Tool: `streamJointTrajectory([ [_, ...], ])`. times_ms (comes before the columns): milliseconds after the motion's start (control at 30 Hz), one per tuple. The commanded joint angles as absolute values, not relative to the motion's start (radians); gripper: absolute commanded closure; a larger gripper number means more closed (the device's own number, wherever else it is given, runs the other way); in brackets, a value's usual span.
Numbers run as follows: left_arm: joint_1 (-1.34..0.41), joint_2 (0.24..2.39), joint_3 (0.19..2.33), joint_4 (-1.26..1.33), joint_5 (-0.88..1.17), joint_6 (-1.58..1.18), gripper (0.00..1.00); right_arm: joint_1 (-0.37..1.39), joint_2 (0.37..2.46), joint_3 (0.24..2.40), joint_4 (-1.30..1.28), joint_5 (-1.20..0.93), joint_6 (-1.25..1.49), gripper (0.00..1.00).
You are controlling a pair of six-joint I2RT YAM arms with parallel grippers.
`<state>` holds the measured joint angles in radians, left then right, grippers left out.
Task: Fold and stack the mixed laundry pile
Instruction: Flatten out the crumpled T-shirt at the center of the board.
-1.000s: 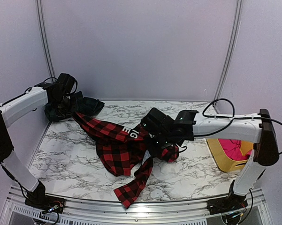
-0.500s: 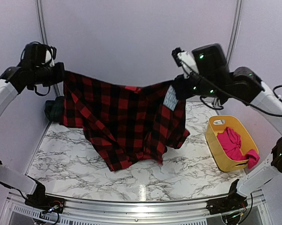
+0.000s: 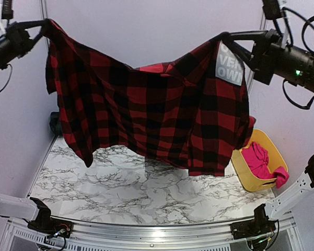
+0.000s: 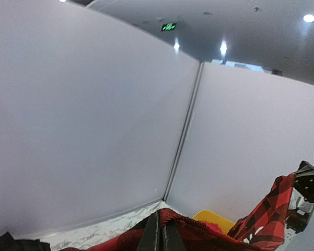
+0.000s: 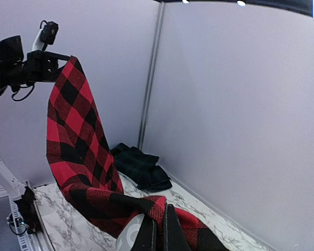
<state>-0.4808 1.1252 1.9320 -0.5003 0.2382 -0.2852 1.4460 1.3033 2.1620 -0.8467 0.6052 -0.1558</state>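
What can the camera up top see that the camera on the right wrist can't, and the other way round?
Only the top view shows the yellow tub with the pink garment inside it.

Only the right wrist view shows the dark plaid garment plainly, lying in the corner. From above, just a dark sliver of it peeks out.

Both show the red-and-black checked shirt hanging in the air, the left gripper pinching one corner, and the marble table.
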Motion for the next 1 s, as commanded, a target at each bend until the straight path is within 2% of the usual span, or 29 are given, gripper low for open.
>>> streamJointTrajectory([
  [0, -0.485, 1.063, 1.998, -0.355, 0.398, -0.337, 1.00, 1.633, 1.369, 2.256, -0.772, 0.705, -0.316, 1.00],
  [167, -0.485, 1.064, 2.014, -0.339, 0.344, -0.336, 1.00, 1.726, 1.353, 2.206, -0.530, 0.856, -0.480, 1.00],
  [233, -0.485, 1.083, 2.012, -0.339, 0.296, -0.327, 1.00, 1.724, 1.285, 2.097, -0.374, 0.928, -0.568, 1.00],
  [400, -0.485, 1.176, 1.946, -0.326, 0.028, -0.312, 1.00, 1.711, 1.086, 1.821, 0.151, 1.095, -0.874, 1.00],
  [533, -0.483, 1.327, 1.925, -0.332, -0.060, -0.304, 1.00, 1.661, 1.024, 1.752, 0.282, 1.139, -1.008, 1.00],
  [667, -0.485, 1.431, 1.910, -0.312, -0.015, -0.326, 1.00, 1.599, 1.011, 1.694, 0.282, 1.177, -1.003, 1.00],
  [767, -0.485, 1.454, 1.872, -0.267, -0.005, -0.318, 1.00, 1.492, 1.045, 1.702, 0.078, 1.136, -0.789, 1.00],
  [867, -0.484, 1.470, 1.859, -0.270, -0.010, -0.306, 1.00, 1.153, 1.192, 1.859, -0.449, 0.812, -0.332, 1.00],
  [900, -0.483, 1.470, 1.853, -0.269, -0.011, -0.306, 1.00, 1.037, 1.235, 1.871, -0.506, 0.701, -0.264, 1.00],
  [967, -0.483, 1.470, 1.848, -0.270, -0.020, -0.305, 1.00, 0.941, 1.259, 1.845, -0.471, 0.542, -0.230, 1.00],
])
